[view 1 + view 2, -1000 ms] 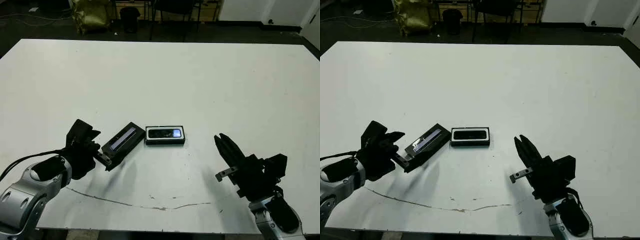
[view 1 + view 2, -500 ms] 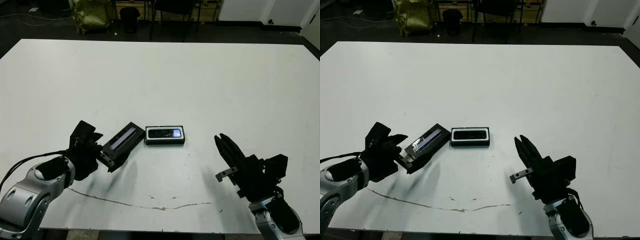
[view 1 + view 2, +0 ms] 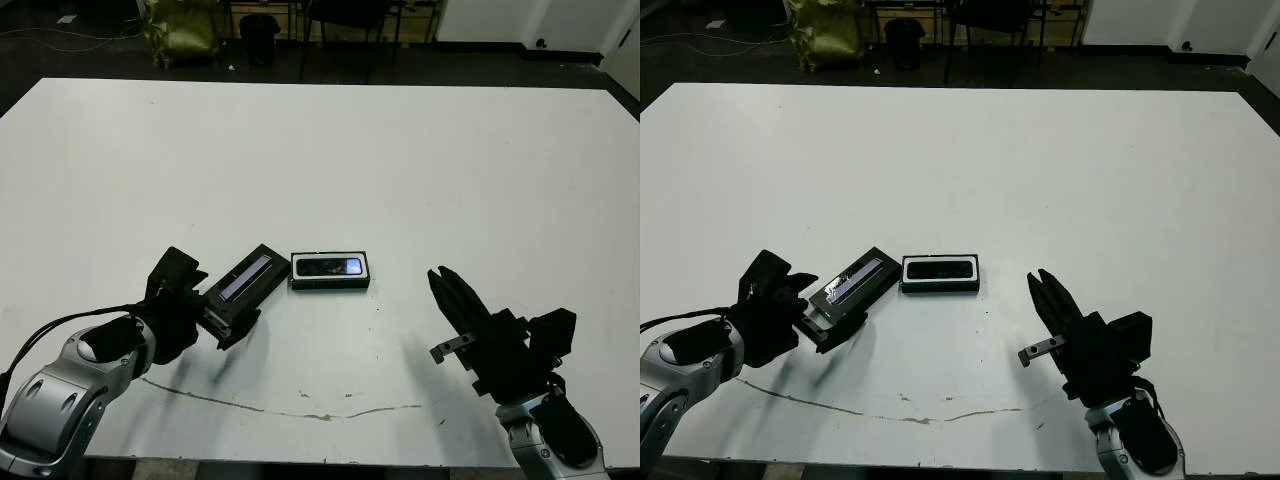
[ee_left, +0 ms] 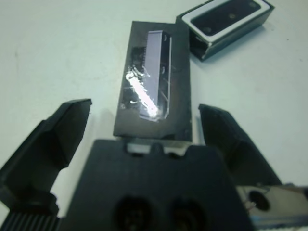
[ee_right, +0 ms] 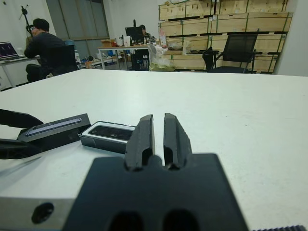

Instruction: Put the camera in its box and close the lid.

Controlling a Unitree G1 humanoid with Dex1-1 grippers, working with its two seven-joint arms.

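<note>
The box [image 3: 331,286] sits at mid-table, a small black tray with a white lining. The camera [image 3: 332,266] lies flat inside it, a bluish glint on its face. Just left of the box the lid [image 3: 247,279] lies on the table at a slant, its pale stripe up. My left gripper [image 3: 205,300] is open, its fingers [image 4: 62,134] spread wide on either side of the lid's [image 4: 154,91] near end without clamping it. Off to the right of the box, my right gripper [image 3: 450,295] is shut on nothing and touches neither box nor lid.
A thin dark crack line [image 3: 300,398] runs across the white table [image 3: 400,160] near its front edge. Chairs and a yellow bag [image 3: 180,30] stand beyond the far edge. A person [image 5: 45,48] sits at a desk far behind.
My left gripper has slid forward and to the right, so the lid's near end now lies deeper between its open fingers. Box, camera and right gripper have not moved.
</note>
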